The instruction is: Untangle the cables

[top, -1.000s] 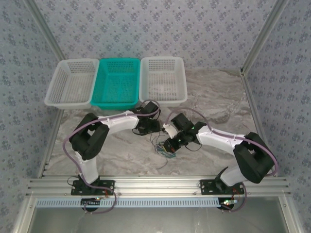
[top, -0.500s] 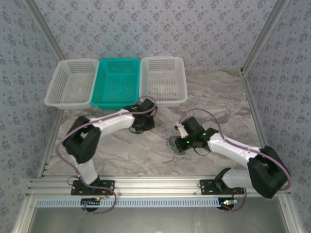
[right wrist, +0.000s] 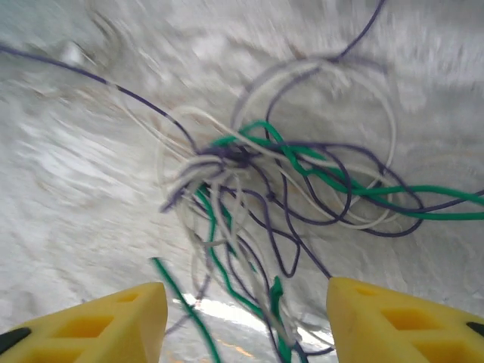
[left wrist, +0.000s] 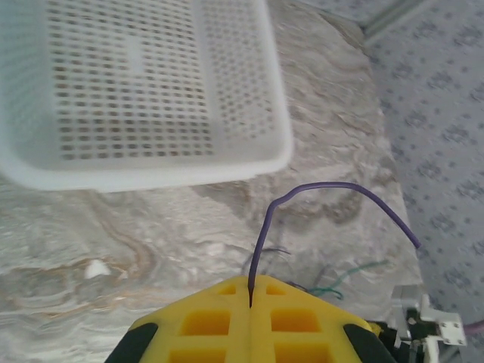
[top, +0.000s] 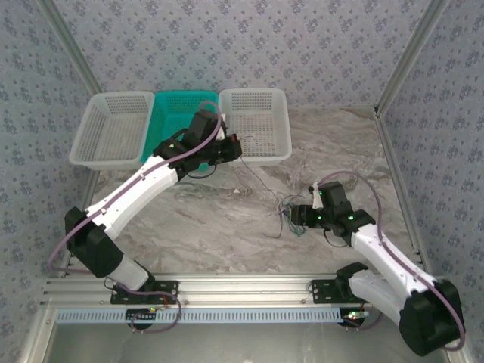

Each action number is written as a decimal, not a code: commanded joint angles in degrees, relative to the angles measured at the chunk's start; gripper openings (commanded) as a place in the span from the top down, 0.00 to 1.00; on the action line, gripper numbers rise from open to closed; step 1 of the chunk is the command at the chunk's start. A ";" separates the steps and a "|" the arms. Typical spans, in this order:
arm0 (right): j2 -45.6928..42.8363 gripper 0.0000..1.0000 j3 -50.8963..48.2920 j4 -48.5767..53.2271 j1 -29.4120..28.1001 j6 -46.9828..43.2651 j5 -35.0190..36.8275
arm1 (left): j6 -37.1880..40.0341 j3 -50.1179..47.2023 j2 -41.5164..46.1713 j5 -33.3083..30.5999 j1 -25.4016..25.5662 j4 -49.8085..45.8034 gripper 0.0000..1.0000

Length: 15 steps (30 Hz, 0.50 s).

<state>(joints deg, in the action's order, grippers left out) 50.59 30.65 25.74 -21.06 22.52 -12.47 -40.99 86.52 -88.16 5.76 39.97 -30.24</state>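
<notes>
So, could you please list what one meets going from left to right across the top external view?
Left white basket → teal basket → right white basket → tangled cables.

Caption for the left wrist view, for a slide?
Left end effector shut on a thin dark cable, white basket beyond.

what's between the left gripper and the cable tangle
In the top view, one thin purple wire, pinched in the left gripper, runs to the tangle over otherwise bare marble table.

Tangled green, purple, white cables [right wrist: 219, 156]
</notes>
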 commanded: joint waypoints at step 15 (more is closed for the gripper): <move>14.08 0.19 3.04 -28.61 -9.38 -14.22 6.55 | 3.31 16.27 -5.91 6.00 3.05 -4.20 1.00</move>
<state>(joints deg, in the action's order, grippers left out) 58.24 33.36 1.93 -29.82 7.14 -10.37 -38.79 99.66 -94.21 10.74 42.57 -33.34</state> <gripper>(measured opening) 0.825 0.061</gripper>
